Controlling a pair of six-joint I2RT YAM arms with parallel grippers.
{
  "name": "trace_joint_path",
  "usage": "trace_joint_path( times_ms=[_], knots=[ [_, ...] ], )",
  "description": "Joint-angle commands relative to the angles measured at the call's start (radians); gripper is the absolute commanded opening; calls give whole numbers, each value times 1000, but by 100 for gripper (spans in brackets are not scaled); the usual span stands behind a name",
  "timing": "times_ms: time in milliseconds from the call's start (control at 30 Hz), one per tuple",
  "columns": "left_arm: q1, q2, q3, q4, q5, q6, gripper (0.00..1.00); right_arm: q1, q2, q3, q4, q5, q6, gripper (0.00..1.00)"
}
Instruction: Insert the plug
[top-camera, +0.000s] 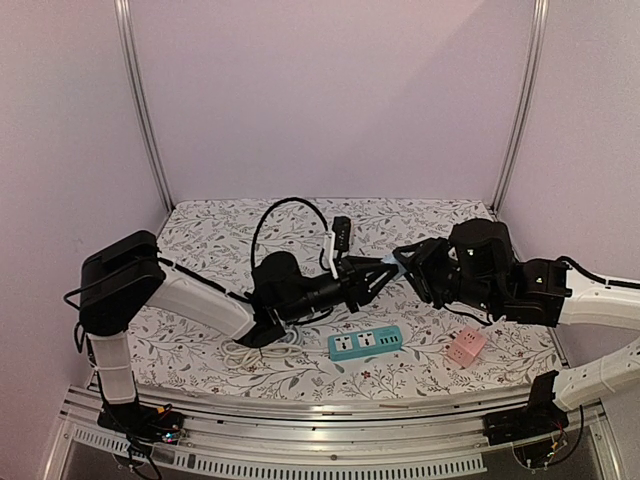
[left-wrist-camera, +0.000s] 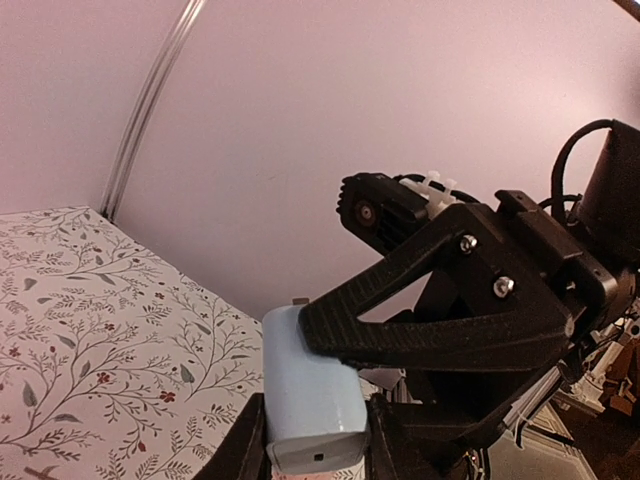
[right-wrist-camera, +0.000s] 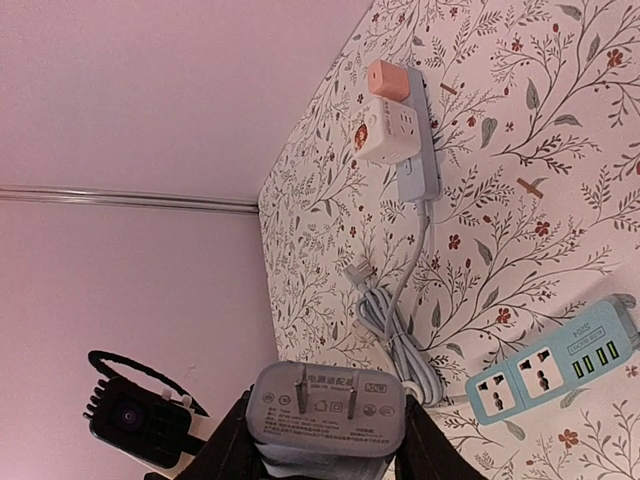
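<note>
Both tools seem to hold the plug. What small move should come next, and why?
Probably open the right tool: the left tool also clamps the plug midair, and its prongs point back into the right tool, so that grip could hardly insert it.

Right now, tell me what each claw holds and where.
Both grip the pale blue adapter: right claw across its sides behind the prongs, left claw at its other end.

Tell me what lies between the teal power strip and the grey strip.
A coiled white cable lies between teal power strip and grey strip, seen in the right wrist view.
</note>
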Motion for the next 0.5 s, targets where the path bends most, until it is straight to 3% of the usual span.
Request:
trace_joint_path(
  times_ms=[0,267,333,467],
  knots=[
    [7,23,-4,-34,-6,-1,0,34,10,17,30,-20,-19,0],
    [13,-16,-40,-30,-4,5,0,38,20,20,41,-21,-48,3],
    [15,-36,-55,-37,6,12,0,38,15,30,41,-18,-86,17],
    [21,-105,-105,-83,18,42,0,39,9,41,23,-4,-159,65]
  ],
)
